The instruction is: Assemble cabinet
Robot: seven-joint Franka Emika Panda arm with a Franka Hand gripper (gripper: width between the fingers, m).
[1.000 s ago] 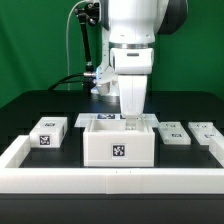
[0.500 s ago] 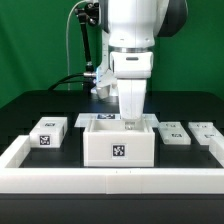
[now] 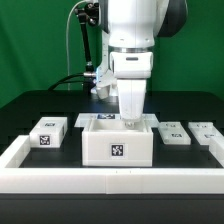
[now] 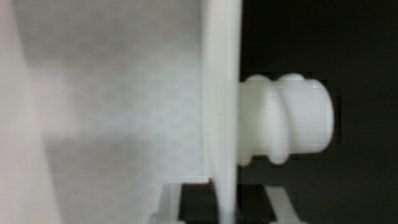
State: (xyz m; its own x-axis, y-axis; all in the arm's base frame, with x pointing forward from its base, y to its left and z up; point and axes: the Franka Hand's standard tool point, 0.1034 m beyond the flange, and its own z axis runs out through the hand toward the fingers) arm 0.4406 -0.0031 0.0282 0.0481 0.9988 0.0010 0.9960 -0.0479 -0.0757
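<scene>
We see the cabinet (image 3: 118, 150) at the middle of the dark surface (image 3: 30, 105), an open-topped white box with one square tag on the face turned toward the exterior camera. The pincer (image 3: 130, 121) comes straight down at the 12 o'clock side of the box's rim, its tips dipped just below the top edge by the far wall. Its jaws are nearly closed, and a thin white wall of the cabinet appears pinched between them.

We cannot make out what else lies inside the box, since the near wall hides the interior.

In the exterior view a small tagged white block (image 3: 47, 133) sits at 9 o'clock from the cabinet, apart from it. Two flatter tagged pieces, one nearer (image 3: 175, 135) and one farther out (image 3: 205, 132), lie at 3 o'clock. A long white rail (image 3: 110, 180) runs along the 6 o'clock side and turns up at both ends.

Only the wrist view shows the thin wall (image 4: 217, 100) edge-on, with a broad white face to one side and a ribbed white knob (image 4: 294, 118) jutting from the other against darkness. The exterior view shows only a little of that knob.
</scene>
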